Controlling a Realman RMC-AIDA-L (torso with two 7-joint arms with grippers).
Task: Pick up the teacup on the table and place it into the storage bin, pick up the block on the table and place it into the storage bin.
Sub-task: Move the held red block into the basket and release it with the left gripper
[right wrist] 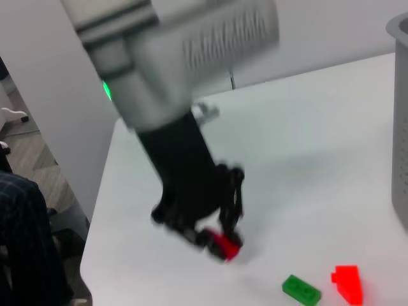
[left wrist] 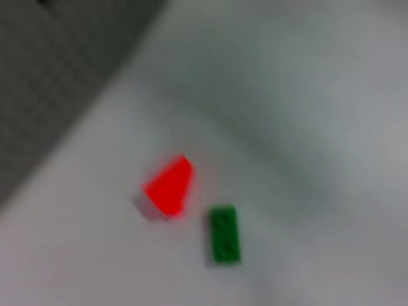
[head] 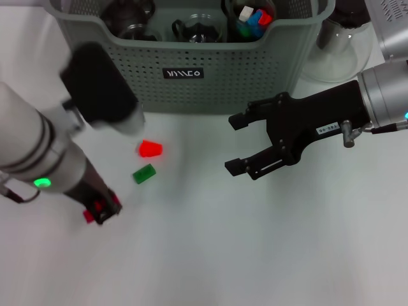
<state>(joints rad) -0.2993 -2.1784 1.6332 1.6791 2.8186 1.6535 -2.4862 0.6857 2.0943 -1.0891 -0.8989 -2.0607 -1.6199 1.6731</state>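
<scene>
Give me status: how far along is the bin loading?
Done: storage bin already holds dark cups and coloured blocks. In hand: left gripper is low on the table, closed on a red block. Left: green block and red piece. Right gripper hovers open.

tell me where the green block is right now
In the head view, the green block lies on the table's left side, just below the red block, in front of the storage bin.
</scene>
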